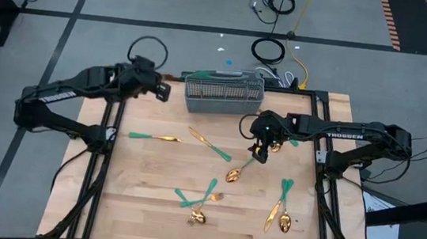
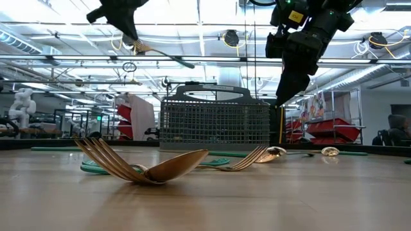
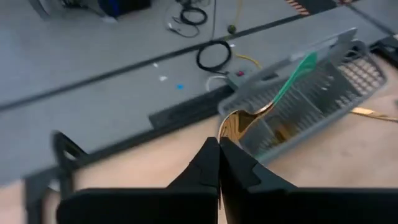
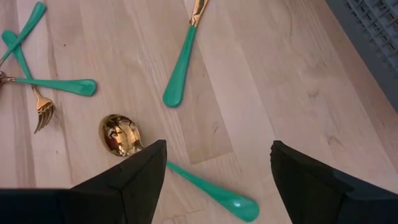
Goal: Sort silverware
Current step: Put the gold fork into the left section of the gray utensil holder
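Observation:
My left gripper (image 1: 161,90) is raised beside the left end of the grey wire-mesh caddy (image 1: 222,93). It is shut on a gold fork with a teal handle (image 3: 292,78). My right gripper (image 1: 260,150) hangs open above the table right of centre, with nothing between its fingers. Just below it a teal-handled spoon (image 4: 121,134) lies flat on the wood. More silverware lies flat on the table: one piece (image 1: 153,137) at the left, a knife (image 1: 209,143) at the centre, a crossed cluster (image 1: 201,202) near the front and a pair (image 1: 280,208) at the right. My left gripper pinches the fork at its gold tine end (image 3: 231,127) between its two shut fingertips. The teal handle sticks out past the fingers toward the caddy. The fork is lifted clear of the table, and in the low view its handle (image 2: 173,59) slants slightly downward.
The caddy (image 3: 311,106) stands at the middle of the table's far edge, its compartments open upward. Dark frame rails (image 1: 105,164) run along the table's left and right sides. Cables (image 1: 268,50) lie on the floor beyond the far edge.

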Robot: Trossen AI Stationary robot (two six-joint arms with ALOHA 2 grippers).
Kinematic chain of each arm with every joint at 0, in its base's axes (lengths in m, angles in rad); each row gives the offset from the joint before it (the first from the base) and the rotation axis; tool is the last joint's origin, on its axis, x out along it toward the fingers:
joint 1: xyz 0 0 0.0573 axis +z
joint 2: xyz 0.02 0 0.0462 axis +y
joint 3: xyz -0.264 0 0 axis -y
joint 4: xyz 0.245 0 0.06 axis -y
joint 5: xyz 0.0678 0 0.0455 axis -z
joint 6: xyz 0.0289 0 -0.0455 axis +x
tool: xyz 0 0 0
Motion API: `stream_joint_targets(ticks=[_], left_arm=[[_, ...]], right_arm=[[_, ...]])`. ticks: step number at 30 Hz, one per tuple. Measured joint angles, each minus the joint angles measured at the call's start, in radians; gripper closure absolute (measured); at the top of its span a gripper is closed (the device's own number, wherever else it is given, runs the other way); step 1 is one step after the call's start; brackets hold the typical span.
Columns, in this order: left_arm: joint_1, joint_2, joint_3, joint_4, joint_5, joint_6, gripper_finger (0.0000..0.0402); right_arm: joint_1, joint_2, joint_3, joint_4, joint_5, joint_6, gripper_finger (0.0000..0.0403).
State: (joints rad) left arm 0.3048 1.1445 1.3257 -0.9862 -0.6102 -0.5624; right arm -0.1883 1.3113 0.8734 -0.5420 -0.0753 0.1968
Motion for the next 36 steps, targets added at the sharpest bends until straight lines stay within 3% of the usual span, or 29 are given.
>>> stream_joint_targets(ticks=[13, 24, 36], left_arm=[[0.055, 0.141, 0.075, -0.132, 0.004, 0.29, 0.0402], [0.033, 0.231, 0.142, -0.186, -0.09, 0.456, 0.0402], [0.025, 0.297, 0.168, -0.145, -0.138, 0.656, 0.0402]], right_arm=[[0.0, 0.0, 0.0, 0.0, 0.001, 0.0, 0.0129], [0.0, 0.0, 0.0, 0.0, 0.03, -0.005, 0.0129], [0.0, 0.0, 0.0, 0.0, 0.032, -0.004, 0.0129]])
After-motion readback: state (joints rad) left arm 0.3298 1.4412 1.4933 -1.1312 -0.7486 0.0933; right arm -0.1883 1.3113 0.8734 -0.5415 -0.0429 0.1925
